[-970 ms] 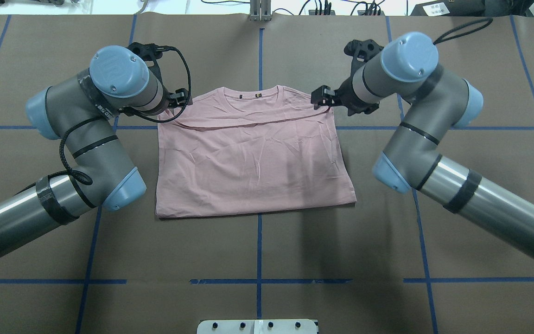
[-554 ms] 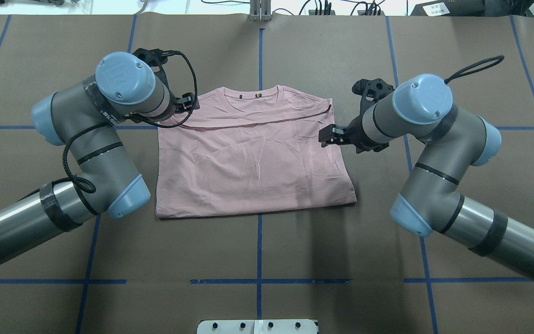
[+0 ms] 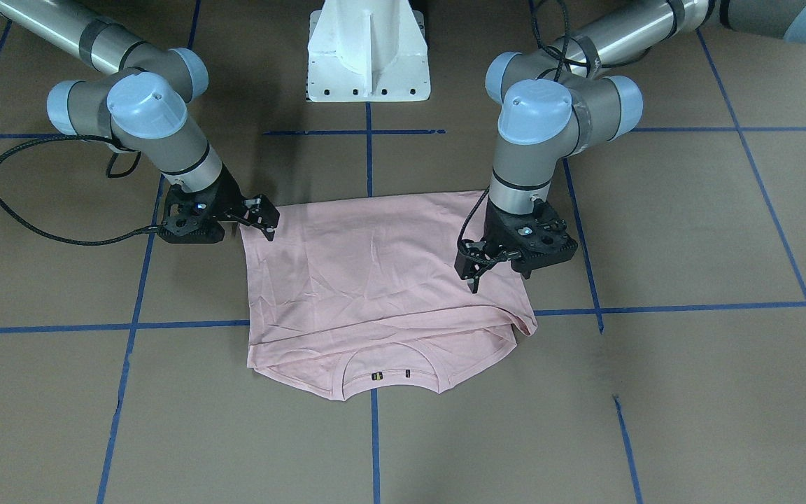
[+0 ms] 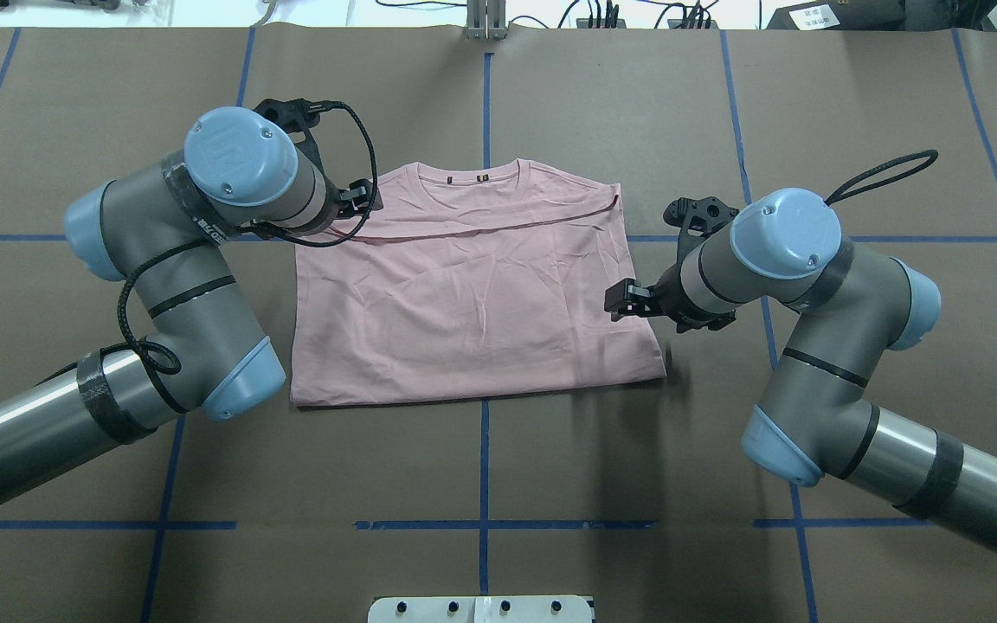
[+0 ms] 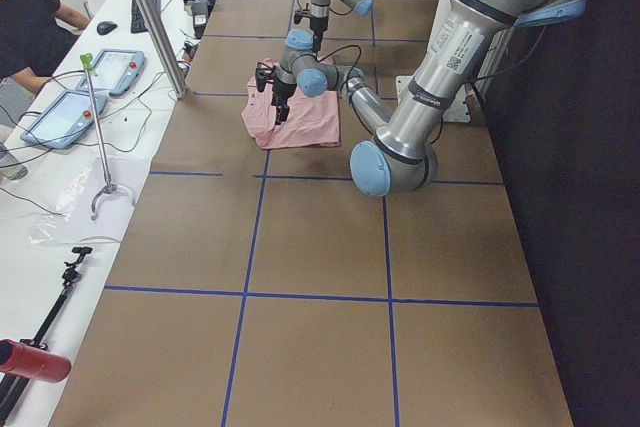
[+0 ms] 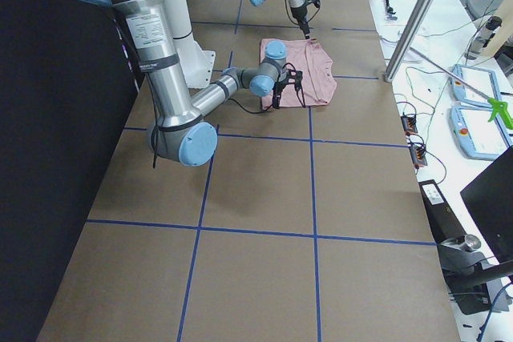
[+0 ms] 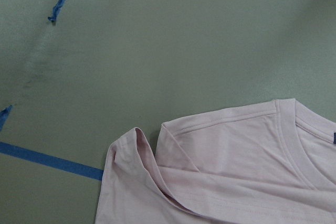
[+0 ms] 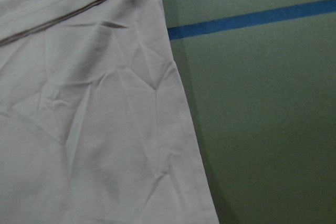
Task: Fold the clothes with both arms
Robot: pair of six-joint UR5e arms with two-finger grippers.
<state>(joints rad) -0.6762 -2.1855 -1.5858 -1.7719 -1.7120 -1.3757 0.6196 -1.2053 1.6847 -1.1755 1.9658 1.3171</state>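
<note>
Your brown paper-covered table point(image 4: 637, 450) carries the pale pink T-shirt point(image 4: 472, 303) flat at its centre, collar away from the robot. The left black gripper point(image 4: 366, 197) hovers at one shoulder and the right black gripper point(image 4: 621, 300) at the opposite side edge. You can tell that both claws are open.

Nothing can be read with certainty. A white sticker point(image 4: 204, 221) on the left arm point(image 4: 174, 268), just beside the T-shirt point(image 4: 464, 294), carries dark characters too small to make out. Two tiny tabs point(image 4: 482, 179) at the T-shirt's collar show no legible lettering.
</note>
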